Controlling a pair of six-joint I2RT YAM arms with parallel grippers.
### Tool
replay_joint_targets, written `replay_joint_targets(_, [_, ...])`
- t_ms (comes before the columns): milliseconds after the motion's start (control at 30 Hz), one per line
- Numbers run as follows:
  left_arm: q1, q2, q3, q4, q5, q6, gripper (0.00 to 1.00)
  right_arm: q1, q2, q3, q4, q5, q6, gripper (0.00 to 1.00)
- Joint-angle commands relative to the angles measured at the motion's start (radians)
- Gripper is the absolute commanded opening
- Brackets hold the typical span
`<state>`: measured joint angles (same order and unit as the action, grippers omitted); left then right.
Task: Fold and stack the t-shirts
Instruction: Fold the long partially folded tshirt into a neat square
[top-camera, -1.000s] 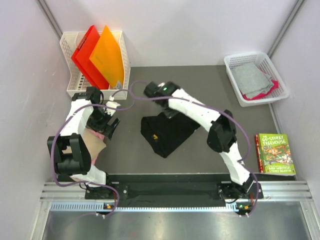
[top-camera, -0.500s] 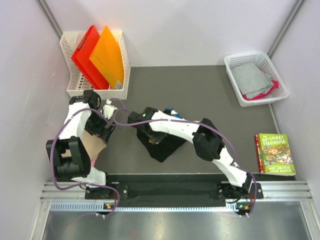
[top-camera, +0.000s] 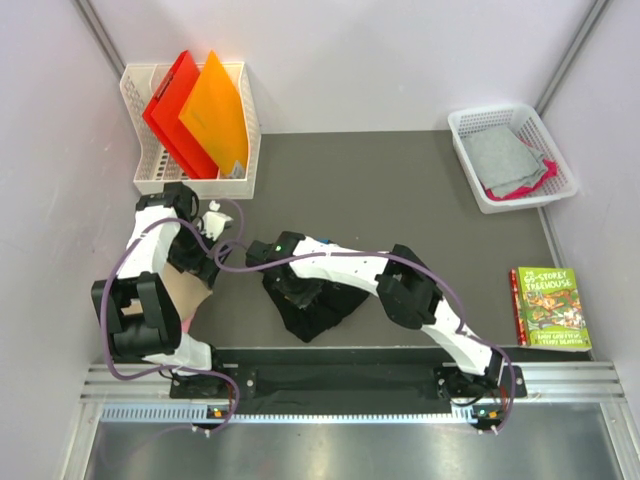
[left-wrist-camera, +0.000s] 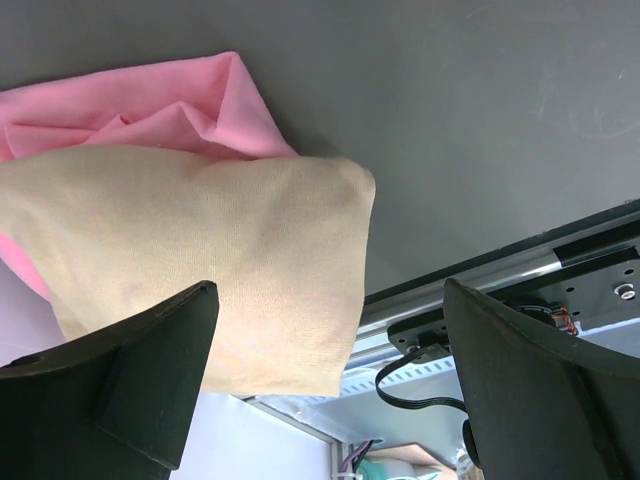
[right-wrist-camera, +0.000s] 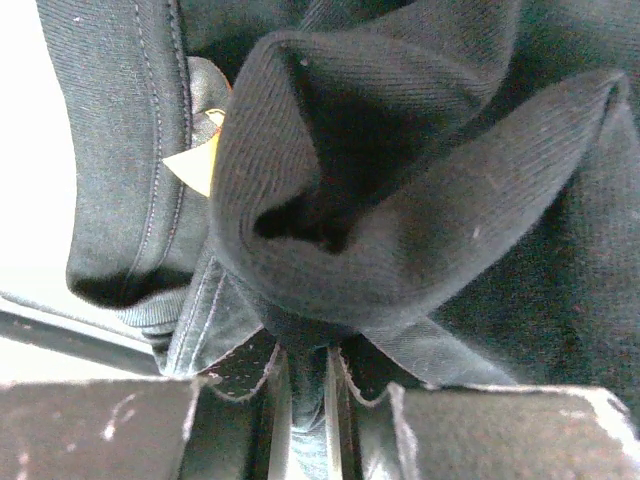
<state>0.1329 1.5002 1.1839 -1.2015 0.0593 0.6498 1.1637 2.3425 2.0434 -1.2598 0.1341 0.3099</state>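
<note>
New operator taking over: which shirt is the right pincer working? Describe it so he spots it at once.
On the dark table, look at the near middle, just ahead of the arm bases. The black t-shirt lies bunched there, a fold of it clamped in the right pincer. It is the only black cloth; the tan t-shirt and pink t-shirt sit at the left edge.

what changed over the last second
The right gripper, shut on the black shirt, swept from mid-table toward the near left, dragging the shirt over itself into a tighter bunch. The left gripper, open, edged slightly nearer over the tan shirt. The rack, basket and book stayed put.
</note>
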Motion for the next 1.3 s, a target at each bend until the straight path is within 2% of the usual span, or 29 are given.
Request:
replay_joint_targets(0, [-0.003, -0.024, 0.020, 0.008, 0.048, 0.010, 0.99, -0.033, -0.031, 0.061, 0.115, -0.129, -0.038, 0.13])
replay_joint_targets(167, [-0.001, -0.034, 0.008, 0.008, 0.043, 0.005, 0.99, -0.050, 0.018, 0.176, 0.129, -0.202, -0.072, 0.33])
replay_joint_targets(267, [-0.003, -0.031, 0.006, 0.005, 0.045, 0.002, 0.99, -0.061, 0.005, 0.190, 0.145, -0.221, -0.100, 0.55])
replay_joint_targets(300, [-0.001, -0.029, 0.009, 0.002, 0.047, 0.001, 0.99, -0.065, -0.005, 0.190, 0.151, -0.232, -0.103, 0.67])
replay_joint_targets(467, [-0.003, -0.012, 0.029, -0.013, 0.069, -0.015, 0.99, -0.113, -0.083, 0.195, 0.218, -0.275, -0.109, 0.79])
replay_joint_targets(567, [-0.001, 0.006, 0.052, -0.029, 0.079, -0.024, 0.99, -0.153, -0.143, 0.173, 0.217, -0.231, -0.103, 0.79])
replay_joint_targets(633, [-0.003, 0.015, 0.063, -0.042, 0.086, -0.030, 0.99, -0.209, -0.242, 0.129, 0.227, -0.177, -0.091, 0.79])
replay_joint_targets(667, [-0.003, 0.018, 0.077, -0.050, 0.096, -0.032, 0.99, -0.235, -0.285, 0.047, 0.281, -0.162, -0.083, 0.78])
replay_joint_targets(700, [-0.004, 0.022, 0.085, -0.058, 0.105, -0.032, 0.99, -0.295, -0.372, 0.002, 0.318, -0.163, -0.060, 0.78])
replay_joint_targets(800, [-0.019, 0.028, 0.117, -0.087, 0.123, -0.041, 0.99, -0.415, -0.494, -0.110, 0.404, -0.211, -0.029, 0.76])
replay_joint_targets(900, [-0.090, 0.022, 0.143, -0.116, 0.125, -0.055, 0.99, -0.511, -0.531, -0.147, 0.413, -0.261, -0.022, 0.75])
replay_joint_targets(1033, [-0.335, 0.008, 0.177, -0.112, 0.079, -0.113, 0.99, -0.581, -0.539, -0.239, 0.450, -0.333, -0.008, 0.71])
replay_joint_targets(1133, [-0.446, 0.052, 0.229, -0.104, 0.099, -0.159, 0.99, -0.593, -0.523, -0.291, 0.459, -0.349, -0.005, 0.64])
replay_joint_targets(1167, [-0.461, 0.072, 0.262, -0.107, 0.106, -0.165, 0.99, -0.595, -0.519, -0.307, 0.459, -0.347, 0.000, 0.57])
replay_joint_targets(1267, [-0.501, 0.153, 0.322, -0.095, 0.114, -0.203, 0.99, -0.605, -0.500, -0.377, 0.484, -0.387, 0.006, 0.45])
